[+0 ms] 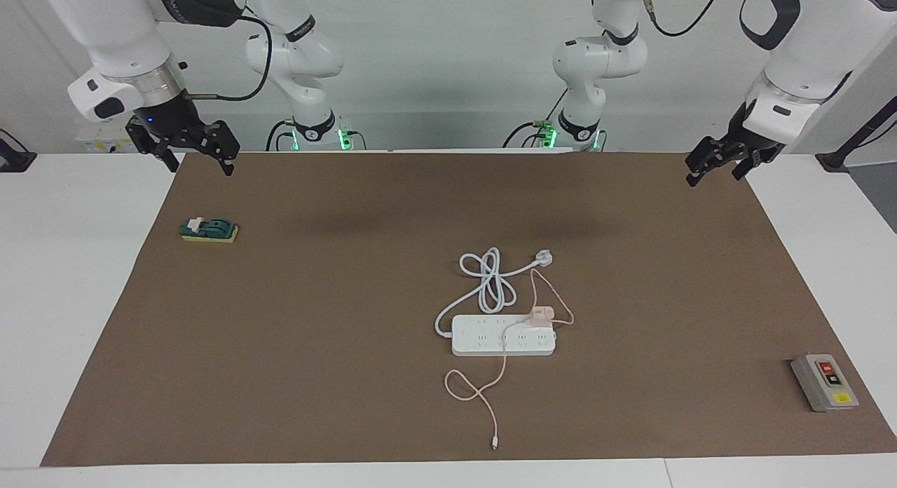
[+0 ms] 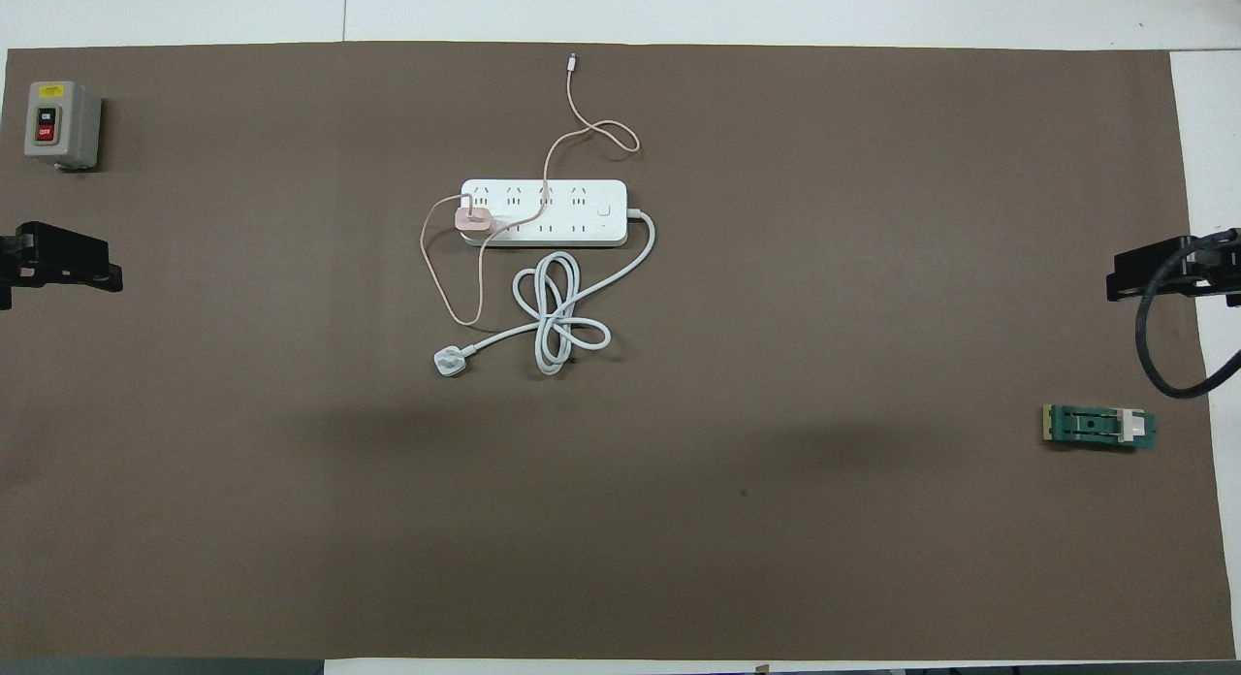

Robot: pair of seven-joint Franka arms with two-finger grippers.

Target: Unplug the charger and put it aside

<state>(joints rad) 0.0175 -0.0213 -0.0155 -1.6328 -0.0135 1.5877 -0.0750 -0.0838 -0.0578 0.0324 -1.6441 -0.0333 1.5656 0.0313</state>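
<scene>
Charger (image 1: 541,315) plugged into power strip (image 1: 503,336), untouched. Left end effector (image 1: 722,167) open, empty, parked over desk edge; right end effector (image 1: 188,146) likewise open, empty, waiting.

Pale pink cube-shaped charger (image 1: 541,315) trailing its thin pink cable (image 1: 483,390), plugged into the glossy white plastic power strip (image 1: 503,336); plain brown paper mat (image 1: 336,376) underneath; grey switch box (image 1: 824,383) showing red, black and yellow; green clip (image 1: 209,229) on yellow.
</scene>
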